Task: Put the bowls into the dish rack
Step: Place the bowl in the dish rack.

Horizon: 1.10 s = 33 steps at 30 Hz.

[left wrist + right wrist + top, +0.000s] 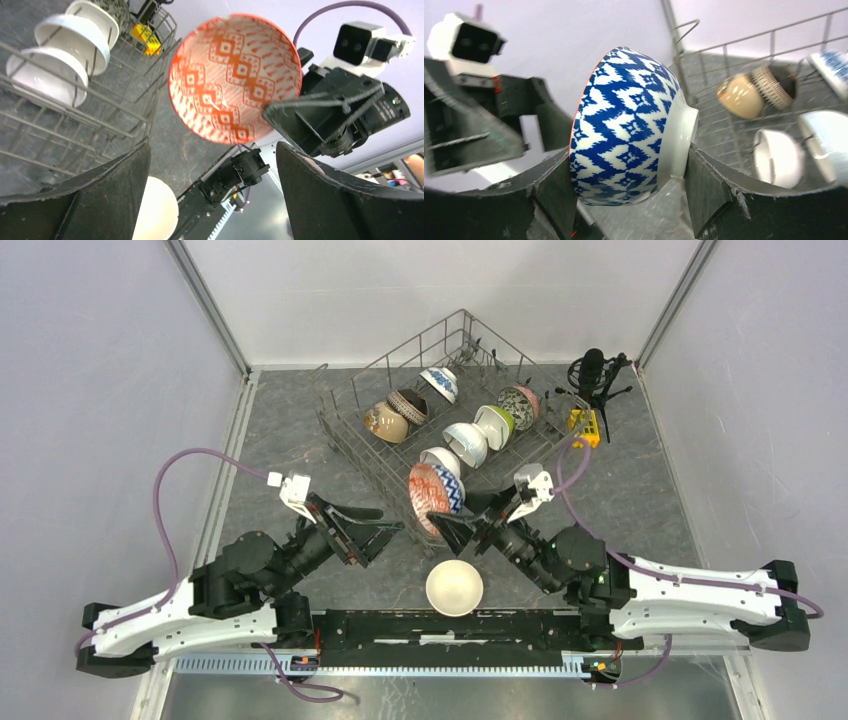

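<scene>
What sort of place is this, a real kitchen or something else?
Likely a lab test booth, not a kitchen: plain white walls box in a grey table, and a microphone stands beside the dish rack.

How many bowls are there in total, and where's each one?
9. Seven in the rack: tan, brown, blue-and-white, speckled, green, white, another white. One red-and-blue bowl is clamped in the right pincer. One white bowl sits on the table, up front. None seems hidden.

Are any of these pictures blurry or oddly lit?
Top view: evenly lit and sharp across the dish rack. Left wrist view: the patterned bowl is crisp, its own fingers dark. Right wrist view: that bowl is sharp, but the tan bowl behind it looks smeared.
</scene>
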Each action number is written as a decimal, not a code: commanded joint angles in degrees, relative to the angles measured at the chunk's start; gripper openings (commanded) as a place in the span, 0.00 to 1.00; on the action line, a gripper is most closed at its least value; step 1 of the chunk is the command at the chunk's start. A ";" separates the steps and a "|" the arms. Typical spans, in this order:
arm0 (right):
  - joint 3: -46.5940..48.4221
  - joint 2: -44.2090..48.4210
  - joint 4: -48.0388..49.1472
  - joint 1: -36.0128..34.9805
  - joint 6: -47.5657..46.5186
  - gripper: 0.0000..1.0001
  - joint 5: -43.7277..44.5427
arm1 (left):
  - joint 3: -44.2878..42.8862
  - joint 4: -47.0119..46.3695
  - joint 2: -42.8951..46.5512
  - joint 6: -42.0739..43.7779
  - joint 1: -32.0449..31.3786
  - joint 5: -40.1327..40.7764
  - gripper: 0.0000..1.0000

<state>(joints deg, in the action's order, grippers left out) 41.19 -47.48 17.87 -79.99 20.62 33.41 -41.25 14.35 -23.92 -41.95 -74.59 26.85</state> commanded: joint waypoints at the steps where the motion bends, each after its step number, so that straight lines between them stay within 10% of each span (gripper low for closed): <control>1: 7.22 -1.88 -0.02 7.43 -6.66 0.00 -2.36 | -5.45 2.89 -1.88 9.56 0.21 -1.10 1.00; 15: 27.00 -21.84 -6.57 38.69 -15.79 0.00 -34.05 | -15.26 18.22 -4.05 20.21 0.22 0.15 1.00; 33: 64.86 -58.57 -25.65 57.23 -35.45 0.00 -50.79 | -14.65 20.85 -15.08 28.84 1.76 0.70 1.00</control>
<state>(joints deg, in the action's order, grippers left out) 98.08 -102.24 -4.47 -24.14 -5.80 -14.74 -54.98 37.10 -36.95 -18.13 -74.35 26.55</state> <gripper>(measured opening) 0.717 0.993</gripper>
